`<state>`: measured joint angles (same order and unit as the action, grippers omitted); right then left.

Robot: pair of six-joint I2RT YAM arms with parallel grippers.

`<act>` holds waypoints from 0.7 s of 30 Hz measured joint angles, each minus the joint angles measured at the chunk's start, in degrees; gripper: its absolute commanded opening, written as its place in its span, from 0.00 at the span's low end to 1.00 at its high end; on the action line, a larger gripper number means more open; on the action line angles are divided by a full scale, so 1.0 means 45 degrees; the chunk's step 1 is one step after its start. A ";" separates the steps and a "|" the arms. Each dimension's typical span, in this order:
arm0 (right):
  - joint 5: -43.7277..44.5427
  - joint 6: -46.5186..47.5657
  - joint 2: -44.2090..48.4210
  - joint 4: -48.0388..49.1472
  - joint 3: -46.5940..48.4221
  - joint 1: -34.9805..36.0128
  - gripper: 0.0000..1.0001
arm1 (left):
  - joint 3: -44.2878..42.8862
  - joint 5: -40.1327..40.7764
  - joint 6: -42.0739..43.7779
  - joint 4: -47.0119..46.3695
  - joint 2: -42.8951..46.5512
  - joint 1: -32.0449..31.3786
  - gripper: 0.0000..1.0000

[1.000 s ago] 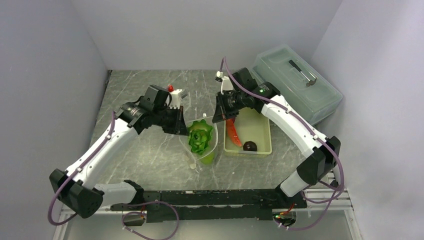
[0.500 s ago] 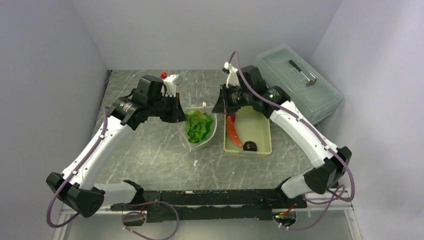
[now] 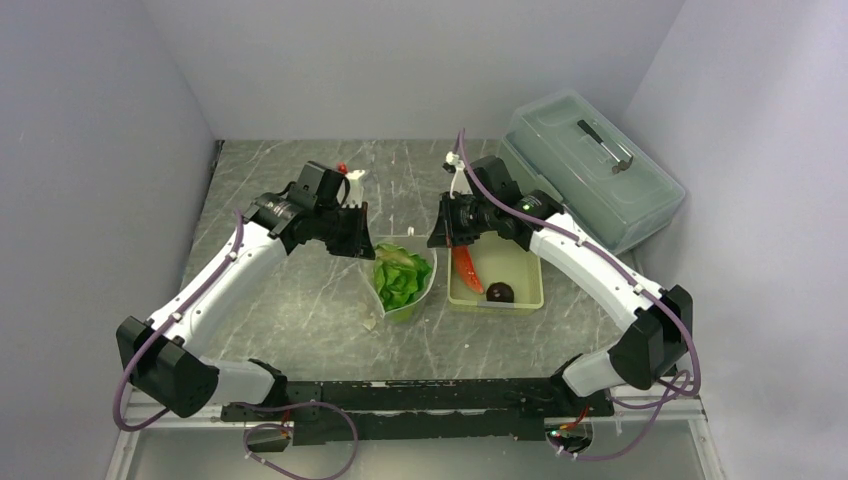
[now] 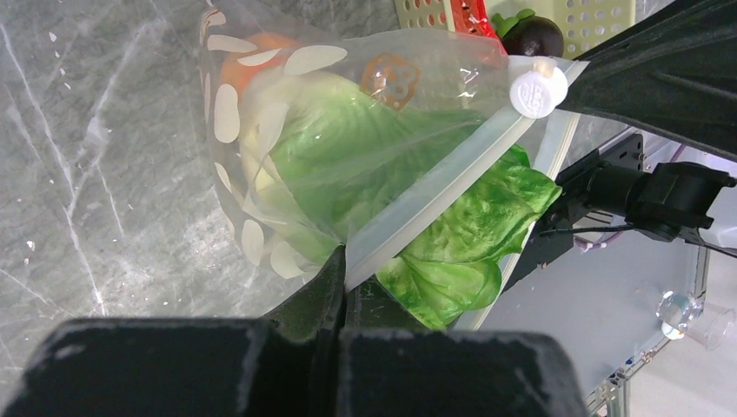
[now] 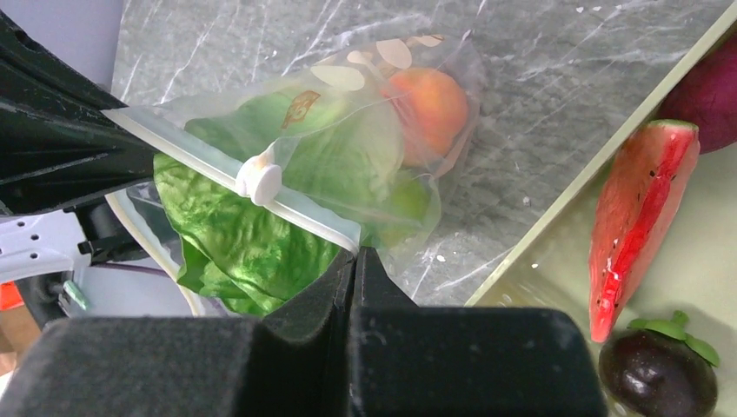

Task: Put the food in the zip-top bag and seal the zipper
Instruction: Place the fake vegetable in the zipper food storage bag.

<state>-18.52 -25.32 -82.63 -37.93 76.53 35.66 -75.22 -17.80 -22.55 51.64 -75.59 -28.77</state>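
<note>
Zip-top bag (image 3: 402, 288) is held over the table (image 3: 300, 300) between the arms, with left gripper (image 4: 341, 280) and right gripper (image 5: 355, 261) each clamped on its mouth edge. Risk: lettuce (image 4: 469, 234) pokes past the zipper (image 4: 434, 198) — sealing would likely jam on the leaf. Red-orange long piece (image 5: 639, 217) and dark maroon ball (image 5: 656, 375) lie in the basket (image 3: 541, 275) — unpacked.
</note>
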 measured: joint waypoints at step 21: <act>0.1880 0.0262 0.0704 -0.1681 0.2681 0.1268 0.01 | -0.0233 -0.0039 0.0189 0.0695 0.0000 0.0413 0.00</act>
<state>-10.07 -24.14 -79.46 -45.50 88.60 41.36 -76.27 -17.98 -21.69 54.76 -75.59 -26.92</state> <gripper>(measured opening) 0.134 0.008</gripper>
